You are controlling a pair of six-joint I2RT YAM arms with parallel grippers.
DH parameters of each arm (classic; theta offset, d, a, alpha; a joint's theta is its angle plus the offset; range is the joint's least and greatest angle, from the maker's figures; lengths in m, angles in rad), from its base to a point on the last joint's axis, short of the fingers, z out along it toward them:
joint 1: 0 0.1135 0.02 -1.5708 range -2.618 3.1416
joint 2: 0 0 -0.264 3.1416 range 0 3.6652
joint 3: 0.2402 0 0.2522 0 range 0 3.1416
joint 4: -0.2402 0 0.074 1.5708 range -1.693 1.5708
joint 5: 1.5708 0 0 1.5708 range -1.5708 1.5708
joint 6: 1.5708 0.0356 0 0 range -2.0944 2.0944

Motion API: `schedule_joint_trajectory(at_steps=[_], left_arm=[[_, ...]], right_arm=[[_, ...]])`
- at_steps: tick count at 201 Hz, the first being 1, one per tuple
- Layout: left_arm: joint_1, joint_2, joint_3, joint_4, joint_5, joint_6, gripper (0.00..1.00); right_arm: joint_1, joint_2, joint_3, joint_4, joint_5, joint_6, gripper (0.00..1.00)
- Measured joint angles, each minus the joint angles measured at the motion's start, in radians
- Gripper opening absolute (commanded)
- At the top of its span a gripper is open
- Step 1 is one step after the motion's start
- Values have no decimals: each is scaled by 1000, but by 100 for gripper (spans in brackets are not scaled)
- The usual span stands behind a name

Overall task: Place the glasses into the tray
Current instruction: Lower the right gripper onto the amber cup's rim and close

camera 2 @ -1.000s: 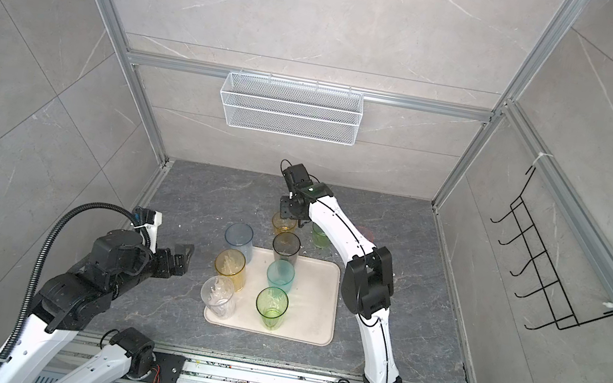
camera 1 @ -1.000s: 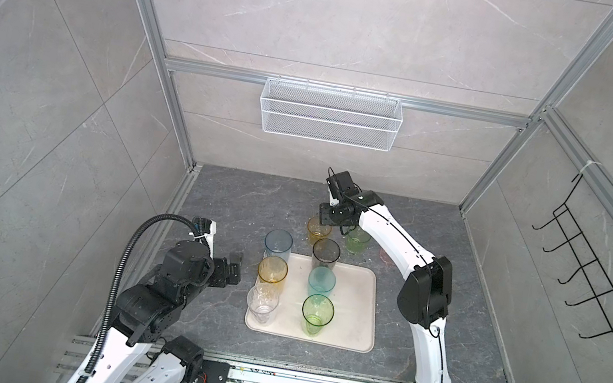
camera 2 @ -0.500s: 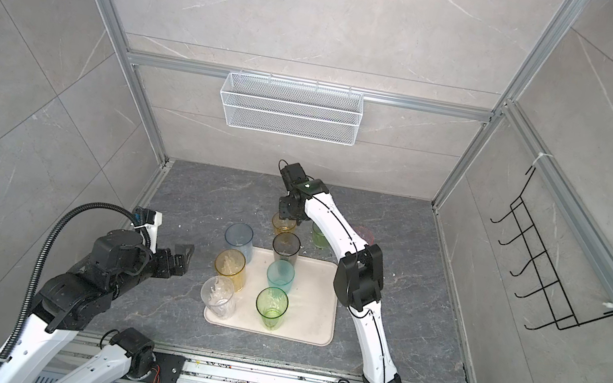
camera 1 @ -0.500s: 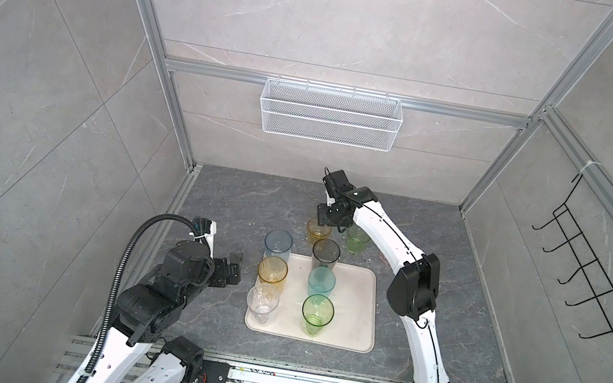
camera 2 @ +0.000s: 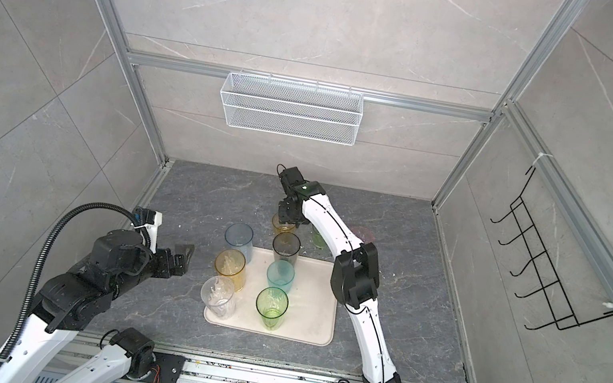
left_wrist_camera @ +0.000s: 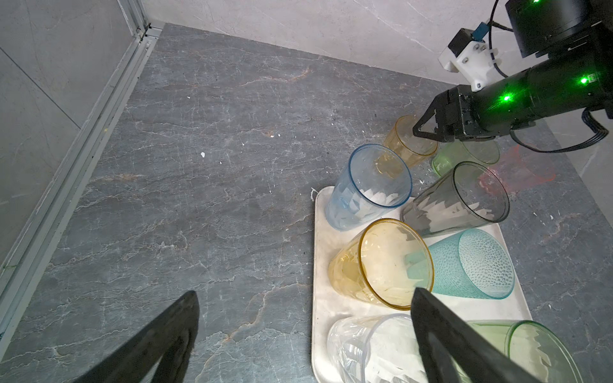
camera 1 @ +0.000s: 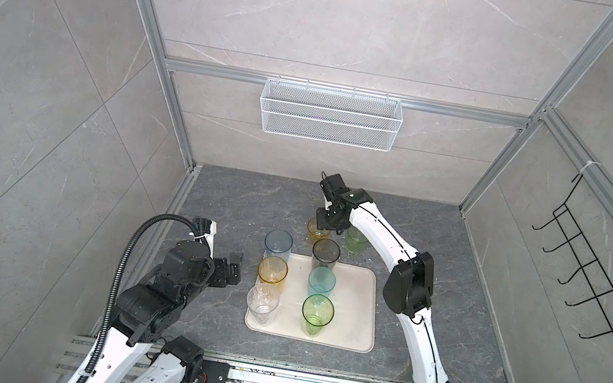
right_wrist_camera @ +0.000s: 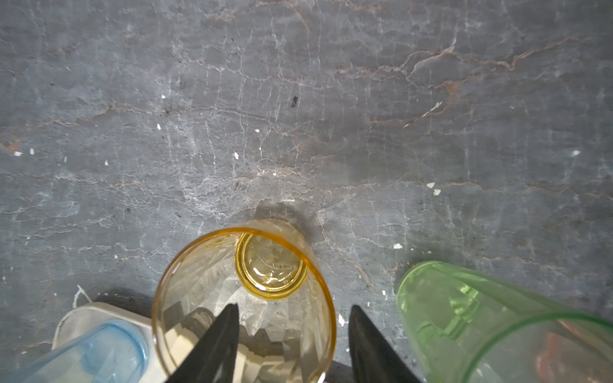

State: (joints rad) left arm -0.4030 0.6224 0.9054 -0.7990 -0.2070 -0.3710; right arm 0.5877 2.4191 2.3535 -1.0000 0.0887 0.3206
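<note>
Six tumblers stand in the tray (camera 1: 355,306), and three remain on the dark stone worktop (camera 1: 236,197) just beyond its far edge: the short amber tumbler (right_wrist_camera: 199,285), the short green tumbler (camera 1: 356,244) to its right, and the pink tumbler (camera 2: 364,234) further right. Our right end effector (right_wrist_camera: 294,306) hangs over the short amber tumbler with its jaws apart. One finger is down inside the mouth and the other is outside, so the wall on the green tumbler's side stands between them. We see a gap on both sides of that wall, so nothing is gripped yet. Our left end effector (left_wrist_camera: 305,291) is spread wide and empty, high on the near left beside the tray. We judge the amber tumbler to be light, empty, stiff and thin-walled, with a glossy surface that will slip easily and a taper narrowing to the base. We cannot tell plastic from glass, so we would treat it as brittle. A pinch across that one wall looks the sensible hold, taken well below the rim so the tumbler cannot swing, and closed gently. The short green tumbler stands close on the right and the tall grey tumbler (camera 1: 326,253) just nearer, so we would lift straight up before carrying it to the bare right part of the tray.
</note>
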Motion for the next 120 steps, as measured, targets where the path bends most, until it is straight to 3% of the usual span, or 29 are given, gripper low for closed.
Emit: schedule_joint_trajectory(at_steps=[120], left_arm=[[0,0,0,0,0,0,100]], right_arm=[[0,38,48,-21,-4,2,38]])
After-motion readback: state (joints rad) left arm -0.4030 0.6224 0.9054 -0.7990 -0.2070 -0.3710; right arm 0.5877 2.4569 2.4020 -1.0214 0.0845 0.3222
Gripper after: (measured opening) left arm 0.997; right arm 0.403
